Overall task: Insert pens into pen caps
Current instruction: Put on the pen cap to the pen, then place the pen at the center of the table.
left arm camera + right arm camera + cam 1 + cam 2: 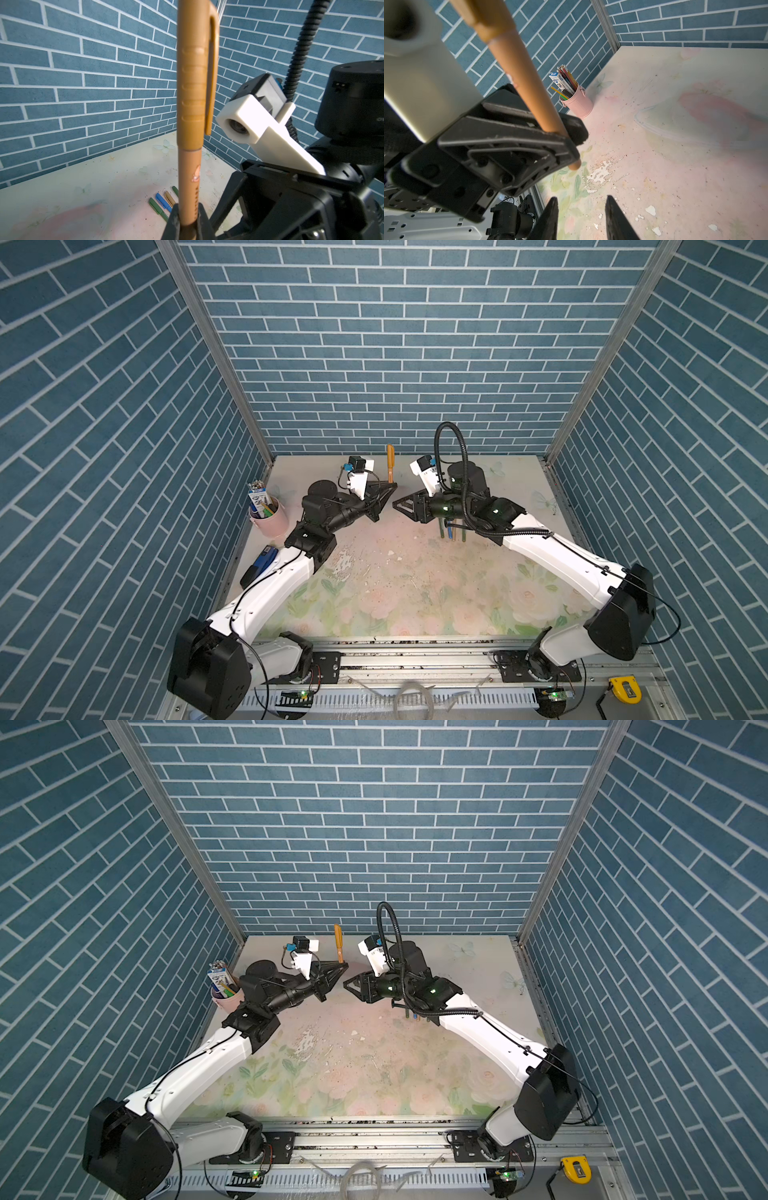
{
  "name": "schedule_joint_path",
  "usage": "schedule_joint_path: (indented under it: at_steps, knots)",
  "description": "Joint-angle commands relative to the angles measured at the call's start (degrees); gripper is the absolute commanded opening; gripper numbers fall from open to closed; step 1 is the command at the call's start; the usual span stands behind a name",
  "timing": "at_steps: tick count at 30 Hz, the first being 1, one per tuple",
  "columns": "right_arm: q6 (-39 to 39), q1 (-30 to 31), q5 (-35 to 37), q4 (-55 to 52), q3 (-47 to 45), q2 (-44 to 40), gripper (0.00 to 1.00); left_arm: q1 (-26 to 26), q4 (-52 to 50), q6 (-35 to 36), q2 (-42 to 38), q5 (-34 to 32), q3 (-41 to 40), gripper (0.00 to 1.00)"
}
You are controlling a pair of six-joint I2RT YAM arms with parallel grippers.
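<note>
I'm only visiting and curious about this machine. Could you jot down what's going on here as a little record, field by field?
left pincer: shut on a golden-brown pen, held upright
cap: already on that pen's upper end
right pincer: open, empty, facing the left one
table: four pens lying side by side beneath the right arm
left edge: pink cup with pencils, stapler
</note>
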Motion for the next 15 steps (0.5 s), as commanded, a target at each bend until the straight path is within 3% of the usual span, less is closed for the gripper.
schedule_joint_path:
  at_steps: [1,10,15]
  knots:
    - [-3.1,-0.1,1.1,-2.4,-0.1,-3.6,0.39,0.1,2.2,-0.1,0.2,-0.2,0.8,0.0]
    - [-7.7,-0.2,3.8,-5.7,5.6,-3.5,0.32,0.1,2.6,-0.7,0.3,0.1,0.7,0.0]
    - [-9.9,-0.2,3.2,-6.3,10.7,-1.4,0.33,-0.1,3.0,-1.3,0.1,0.2,0.7,0.0]
